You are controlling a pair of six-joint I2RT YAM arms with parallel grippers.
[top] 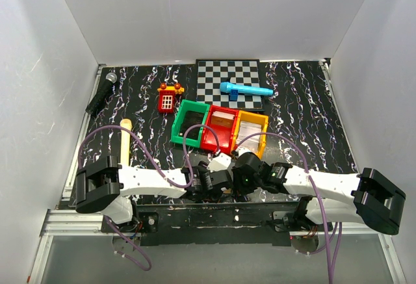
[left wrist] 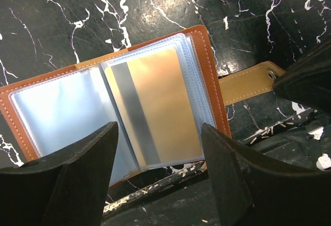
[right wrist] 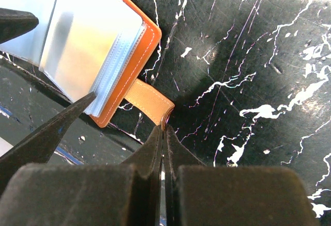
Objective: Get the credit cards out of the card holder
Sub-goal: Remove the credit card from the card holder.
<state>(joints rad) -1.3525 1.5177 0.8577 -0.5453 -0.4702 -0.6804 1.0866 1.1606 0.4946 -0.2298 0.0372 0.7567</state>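
The left end effector (left wrist: 159, 133) hangs with its jaws wide apart and nothing between them, low over the near edge of the card holder (left wrist: 77, 107), which lies opened flat on the worktop (right wrist: 248, 40) close to the arm bases. Its left clear sleeve looks empty. The right sleeve shows one tan credit card (left wrist: 160, 107) with a grey stripe, lying flat inside the plastic. The card is likely light, stiff and slick, and the glossy sleeve will probably cling to it, so the best hold seems to be a pinch on whichever card edge shows at the sleeve mouth, then a slide out in the card's own plane. The holder is light and limp and would drag along unless pinned. Further right, the tan strap (left wrist: 245, 84) sticks out sideways, and the right end effector (right wrist: 163, 133) is closed tight on its tip, which anchors the holder. The worktop is smooth black marble-pattern sheet, likely slippery. White walls enclose it, and coloured bins (top: 220, 128) sit just beyond the arms.
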